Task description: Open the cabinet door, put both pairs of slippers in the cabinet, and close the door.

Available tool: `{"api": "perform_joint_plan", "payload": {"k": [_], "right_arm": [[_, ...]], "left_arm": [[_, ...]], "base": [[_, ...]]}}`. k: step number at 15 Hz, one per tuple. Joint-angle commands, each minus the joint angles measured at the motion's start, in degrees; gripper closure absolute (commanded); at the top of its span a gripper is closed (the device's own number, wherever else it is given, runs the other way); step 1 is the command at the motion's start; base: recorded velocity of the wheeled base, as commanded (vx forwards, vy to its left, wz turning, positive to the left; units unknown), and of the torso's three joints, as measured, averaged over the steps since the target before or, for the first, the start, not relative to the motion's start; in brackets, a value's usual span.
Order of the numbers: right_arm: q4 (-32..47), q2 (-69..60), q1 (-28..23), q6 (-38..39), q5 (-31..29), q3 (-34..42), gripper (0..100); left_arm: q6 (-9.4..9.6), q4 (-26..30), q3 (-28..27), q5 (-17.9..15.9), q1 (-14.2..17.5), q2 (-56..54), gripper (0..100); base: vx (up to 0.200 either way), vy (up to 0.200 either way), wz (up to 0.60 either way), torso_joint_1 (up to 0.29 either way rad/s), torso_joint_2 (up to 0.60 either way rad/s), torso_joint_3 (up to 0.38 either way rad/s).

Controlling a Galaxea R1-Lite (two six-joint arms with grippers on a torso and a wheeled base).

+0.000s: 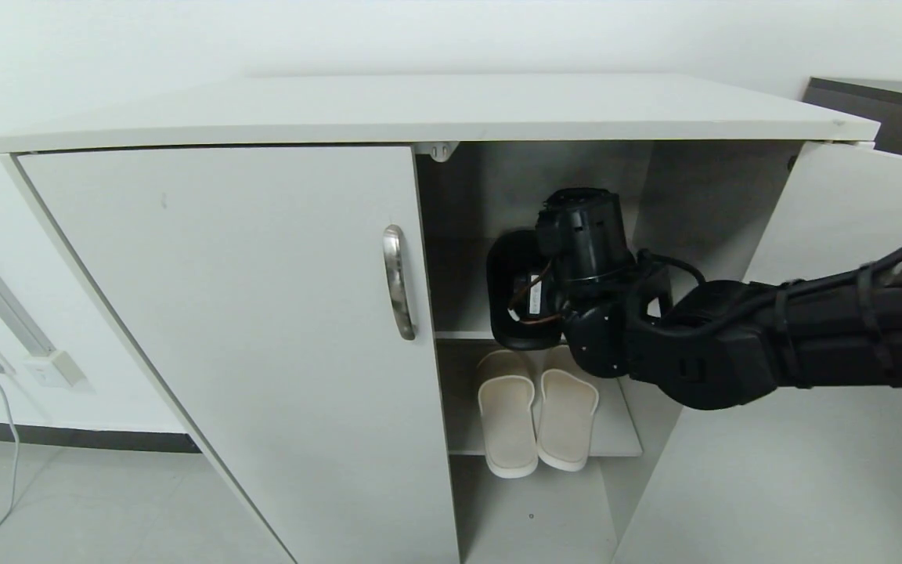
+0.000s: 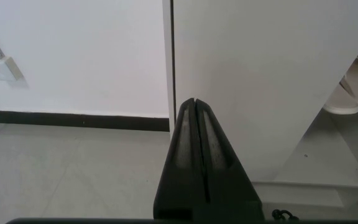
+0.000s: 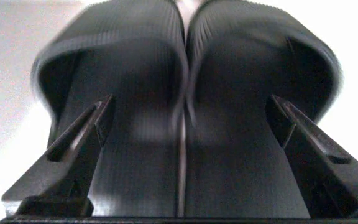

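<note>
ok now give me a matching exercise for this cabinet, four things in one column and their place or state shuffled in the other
Column 1
1. white slippers
2. black slippers
3. left door
4. right door

Column 2
a. between the open fingers of the right end effector
b. swung open
c. lying on the lower shelf
d. shut

Pairs: 1-c, 2-a, 3-d, 4-b
</note>
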Motion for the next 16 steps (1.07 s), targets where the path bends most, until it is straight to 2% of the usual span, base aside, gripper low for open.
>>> {"api": "perform_joint_plan", "payload": {"k": [1,5,8,9,16], "right_arm": [[-0.24,-7.63,2.75,0.3,0.02,6.74,0],[-10.08,-15.63,7.67,-0.41,0.37,22.65,0],[-14.21,-16.51,10.39,-1.46,0.37,27.92,0],[-14.3,-16.51,10.92,-1.46,0.46,28.54,100],[-14.3,-16.33,12.24,-1.46,0.54,28.72,100]], "left_arm": [[0.02,0.02,-0.06,0.0,0.03,0.09,100],[0.02,0.02,0.02,0.0,0.03,0.09,100],[0.02,0.02,-0.06,0.0,0.03,0.09,100],[0.02,0.02,-0.06,0.0,0.03,0.09,100],[0.02,0.02,0.02,0.0,0.03,0.09,100]], "base": [[0.0,0.0,0.0,0.0,0.0,0.0],[0.0,0.0,0.0,0.0,0.0,0.0],[0.0,0.0,0.0,0.0,0.0,0.0],[0.0,0.0,0.0,0.0,0.0,0.0],[0.0,0.0,0.0,0.0,0.0,0.0]]}}
